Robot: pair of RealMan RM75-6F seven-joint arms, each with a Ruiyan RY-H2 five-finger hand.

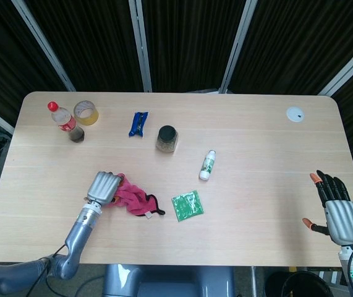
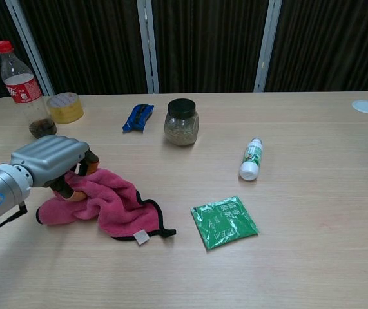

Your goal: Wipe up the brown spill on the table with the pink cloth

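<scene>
The pink cloth [image 1: 133, 197] [image 2: 109, 204] with a black hem lies spread on the table, trailing right toward a green packet. My left hand [image 1: 102, 186] [image 2: 50, 161] grips the cloth's left end, fingers curled into the fabric and pressing it onto the wood. No brown spill shows on the bare table in either view; the cloth and hand hide what lies beneath them. My right hand [image 1: 337, 207] hovers by the table's right front corner, fingers spread and holding nothing; it shows only in the head view.
A green packet [image 1: 187, 205] [image 2: 224, 222] lies right of the cloth. Further back are a small white bottle [image 1: 208, 165], a dark-lidded jar [image 1: 167, 138], a blue wrapper [image 1: 138, 124], a tape roll [image 1: 86, 112] and a cola bottle [image 1: 63, 119]. A white disc [image 1: 295, 114] sits far right.
</scene>
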